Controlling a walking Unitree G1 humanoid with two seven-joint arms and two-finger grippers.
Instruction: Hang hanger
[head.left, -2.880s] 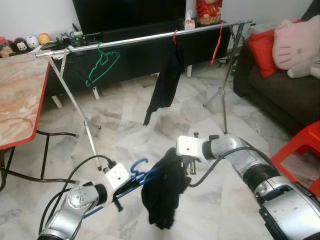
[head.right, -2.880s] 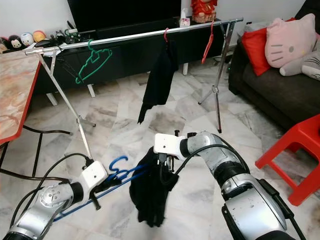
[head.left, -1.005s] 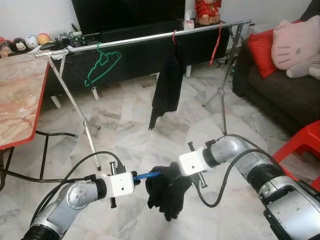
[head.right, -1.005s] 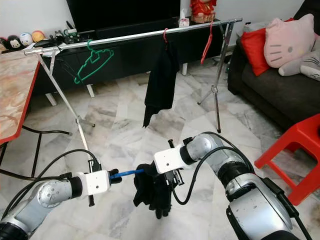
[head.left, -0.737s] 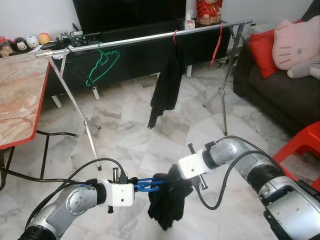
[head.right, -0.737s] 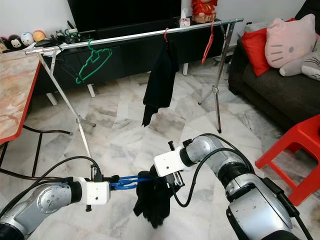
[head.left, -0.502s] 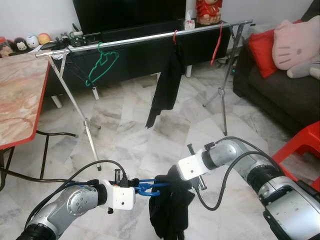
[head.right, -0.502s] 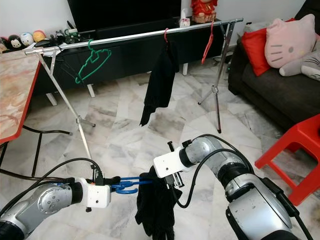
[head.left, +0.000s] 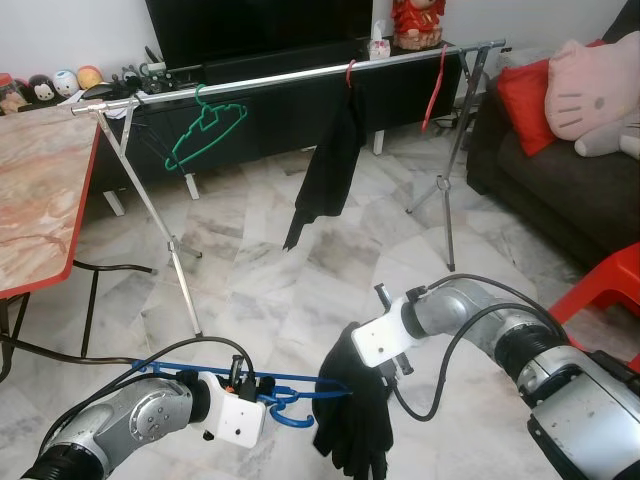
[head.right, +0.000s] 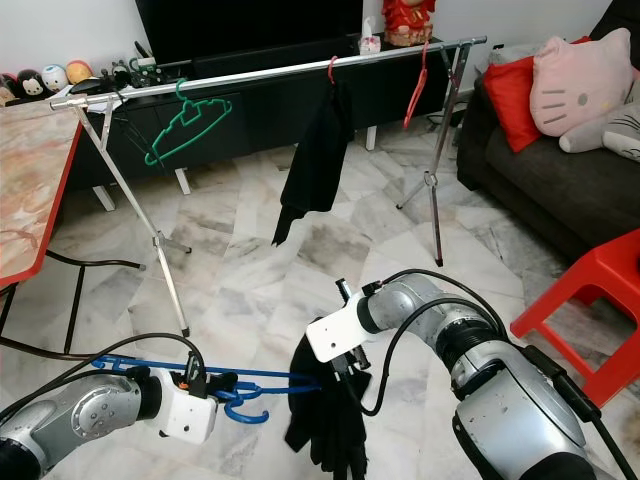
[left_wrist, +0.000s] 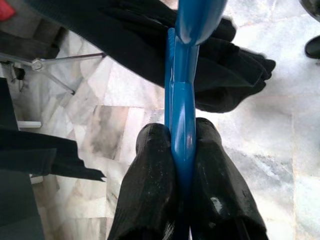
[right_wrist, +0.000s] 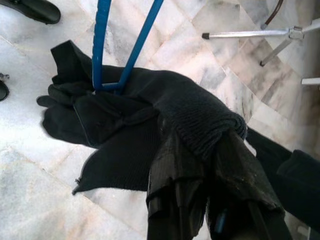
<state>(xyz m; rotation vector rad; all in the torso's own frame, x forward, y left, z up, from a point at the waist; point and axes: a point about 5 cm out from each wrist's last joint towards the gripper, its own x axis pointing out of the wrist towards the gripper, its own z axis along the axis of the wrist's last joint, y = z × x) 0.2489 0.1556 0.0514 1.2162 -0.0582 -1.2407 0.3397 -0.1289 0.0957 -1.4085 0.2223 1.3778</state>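
A: Start at the left. What stands there?

B: A marble-patterned table (head.left: 35, 190) with a red edge, and behind it small figurines (head.left: 45, 88) on a low black TV cabinet (head.left: 290, 100). A metal clothes rail (head.left: 290, 72) runs across in front of the cabinet, carrying a bare green hanger (head.left: 205, 128) near its left end.

A: And low down on that side?

B: The left tool (left_wrist: 181, 165) has its two black fingers (left_wrist: 150, 180) pressed together on the blue hanger (head.left: 255, 392), pinching the plastic just by the hook. The hanger lies roughly level above the marble floor (head.left: 260, 260), its hook curling down beside the white wrist housing.

A: Moving to the middle?

B: A dark garment (head.left: 358, 415) is held up behind the blue hanger's right end and hangs in folds toward the floor. The right tool (right_wrist: 205, 165) is closed on a fold of that cloth, gripping the fabric clear of the hanger arm. Up on the rail, a black garment (head.left: 325, 170) hangs from a red hanger (head.left: 350, 72).

A: And the right side?

B: Another red hanger (head.left: 436, 85) hangs bare near the rail's right end. Beyond it is a dark sofa (head.left: 560, 190) with a red cushion (head.left: 525, 100) and a pink plush toy (head.left: 595, 85), and a red plastic chair (head.left: 605, 290) at the edge.
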